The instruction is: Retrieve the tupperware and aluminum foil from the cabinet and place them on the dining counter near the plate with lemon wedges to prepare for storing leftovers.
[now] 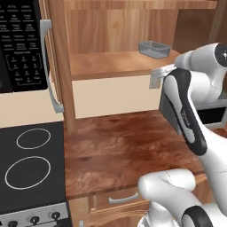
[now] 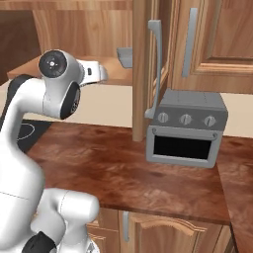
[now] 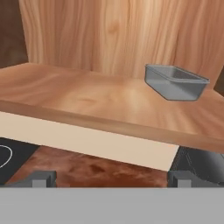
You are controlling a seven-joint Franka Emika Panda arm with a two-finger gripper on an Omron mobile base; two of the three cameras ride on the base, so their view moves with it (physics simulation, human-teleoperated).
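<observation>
The cabinet [image 1: 106, 64] stands open, and its plank shelf [image 3: 87, 98] runs across the hand view. On the right part of that shelf sits the tupperware [image 3: 175, 82], a small grey translucent tub, also visible in the left base view [image 1: 154, 48] and, in the right base view, half hidden behind the door edge [image 2: 125, 57]. My gripper [image 3: 111, 179] hovers in front of the shelf edge, slightly below it and short of the tub [image 1: 155, 80]. Its fingertips [image 3: 41, 178] stand wide apart, open, with nothing between them. The aluminum foil, the dining counter and the plate with lemon wedges are out of view.
The cabinet's tall door [image 1: 60, 66] with a grey handle hangs open on the left. A microwave [image 1: 20, 44] and a black stovetop [image 1: 31, 164] lie further left. A grey toaster oven [image 2: 185, 128] stands on the wood worktop [image 1: 124, 146] to the right.
</observation>
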